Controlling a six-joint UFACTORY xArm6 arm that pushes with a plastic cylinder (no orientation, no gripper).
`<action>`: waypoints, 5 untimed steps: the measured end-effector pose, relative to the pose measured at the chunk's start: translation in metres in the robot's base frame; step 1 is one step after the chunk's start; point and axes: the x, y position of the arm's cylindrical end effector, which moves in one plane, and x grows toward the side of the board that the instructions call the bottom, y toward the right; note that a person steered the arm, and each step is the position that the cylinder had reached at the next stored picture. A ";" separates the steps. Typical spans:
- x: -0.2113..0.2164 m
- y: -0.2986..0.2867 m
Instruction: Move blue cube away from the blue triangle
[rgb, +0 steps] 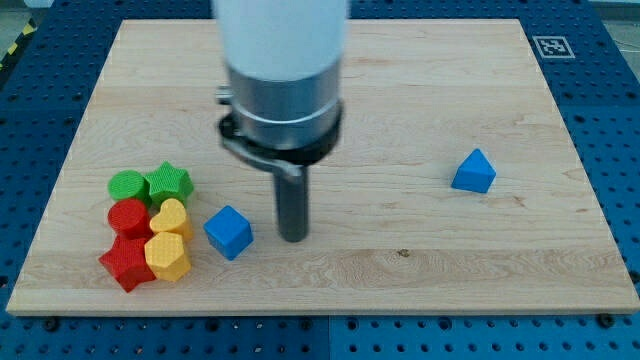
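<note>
The blue cube (229, 232) lies on the wooden board (420, 90) at the lower left of the view. The blue triangle (474, 171) lies far off at the view's right. My tip (293, 237) rests on the board just to the right of the blue cube, a small gap apart from it. The rod hangs from the white and grey arm at the view's top centre.
A tight cluster sits left of the blue cube: a green cylinder (127, 185), a green star (169, 182), a red cylinder (128, 215), a yellow heart (171, 216), a red star (126, 262) and a yellow hexagon (168, 257). The board's bottom edge is close below.
</note>
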 end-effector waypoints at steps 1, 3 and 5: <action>0.000 -0.048; -0.032 -0.026; -0.115 0.104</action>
